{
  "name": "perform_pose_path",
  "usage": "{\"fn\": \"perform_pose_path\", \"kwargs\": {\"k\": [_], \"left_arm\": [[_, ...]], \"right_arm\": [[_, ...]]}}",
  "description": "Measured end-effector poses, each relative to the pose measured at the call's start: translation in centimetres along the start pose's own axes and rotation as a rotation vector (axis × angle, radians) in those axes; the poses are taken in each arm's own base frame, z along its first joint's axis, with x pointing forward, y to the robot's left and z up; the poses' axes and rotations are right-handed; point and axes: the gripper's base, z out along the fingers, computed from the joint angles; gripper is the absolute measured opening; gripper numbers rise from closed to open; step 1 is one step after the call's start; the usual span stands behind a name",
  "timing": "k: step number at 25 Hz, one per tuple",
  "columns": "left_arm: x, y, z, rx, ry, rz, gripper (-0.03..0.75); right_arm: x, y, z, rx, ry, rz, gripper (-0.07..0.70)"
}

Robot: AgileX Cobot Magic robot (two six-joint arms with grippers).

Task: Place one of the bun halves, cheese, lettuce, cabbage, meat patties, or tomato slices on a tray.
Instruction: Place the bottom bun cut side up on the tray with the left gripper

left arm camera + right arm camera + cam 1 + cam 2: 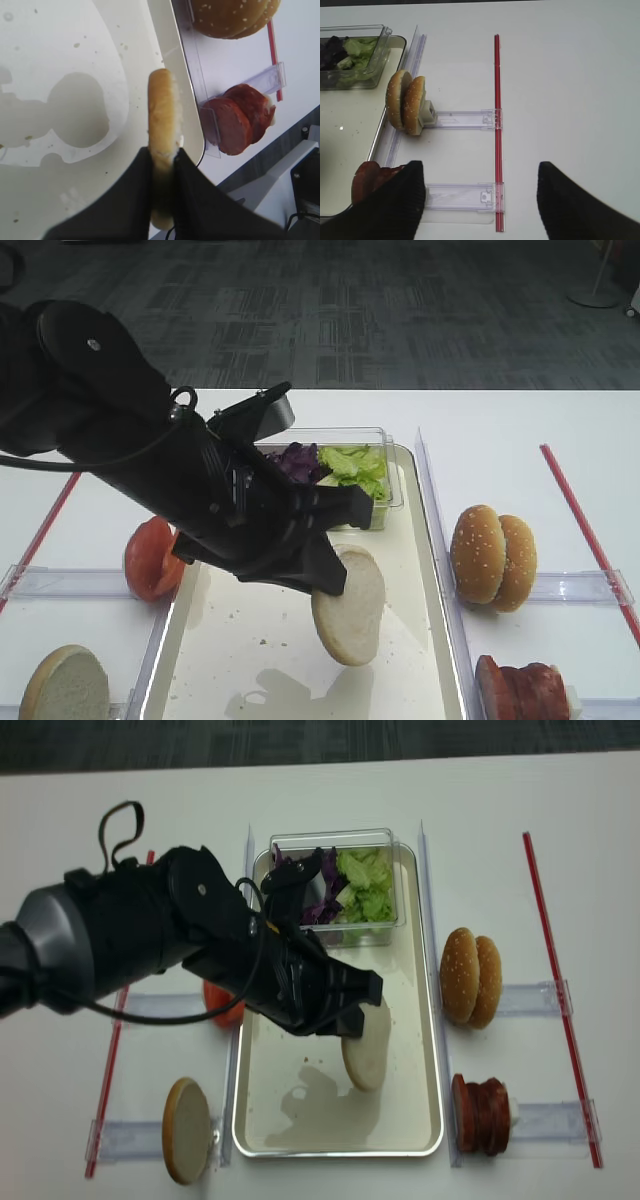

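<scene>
Clamping the left gripper (162, 165) on a bun half (349, 605), jaws pressed against both flat faces, bun standing on edge. Hanging over the middle of the tray (420, 640), the bun's lower edge close above the pale tray floor; contact impossible to tell. Casting a round shadow on the tray floor to the left in the left wrist view.

Sitting at the far end of the tray: a clear container (385, 920) holding lettuce (362, 885) on the right and purple cabbage (310, 890) on the left.

Standing to the left of the tray: tomato slices (150, 558) in a clear holder, and nearer, another bun half (65, 685).

Standing to the right of the tray: sesame bun tops (492, 556) upright in a holder, and nearer, meat patties (520, 688).

Hovering over the white table (560, 75) at the near right: right gripper (480, 200), fingers (400, 200) spread wide, gripping nothing.
</scene>
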Motion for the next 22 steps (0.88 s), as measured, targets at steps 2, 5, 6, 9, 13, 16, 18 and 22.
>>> {"fn": "perform_pose_path", "kwargs": {"k": [2,5,6,9,13,16,18,22], "left_arm": [[-0.1,0.3,0.3,0.012,0.011,-0.007,0.053],[-0.3,0.7,0.6,0.019,0.022,-0.006,0.053],[-0.3,0.8,0.7,0.024,0.023,-0.006,0.052],[-0.5,1.1,1.0,0.039,0.037,-0.008,0.049],[-0.5,1.4,1.5,0.057,0.058,-0.008,0.048],[-0.3,1.6,1.9,0.075,0.072,-0.02,0.047],[0.2,1.9,2.2,0.088,0.081,-0.033,0.047],[1.3,3.0,2.9,0.078,0.104,-0.072,0.046]], "right_arm": [[0.0,0.0,0.0,0.0,0.0,0.0,0.505],[0.0,0.0,0.0,0.0,0.0,0.0,0.505],[0.0,0.0,0.0,0.0,0.0,0.0,0.505],[0.0,0.0,0.0,0.0,0.0,0.0,0.505],[0.0,0.0,0.0,0.0,0.0,0.0,0.505],[0.0,0.0,0.0,0.0,0.0,0.0,0.505],[0.0,0.0,0.0,0.0,0.0,0.0,0.505],[0.0,0.0,0.0,0.0,0.0,0.0,0.505]]}}
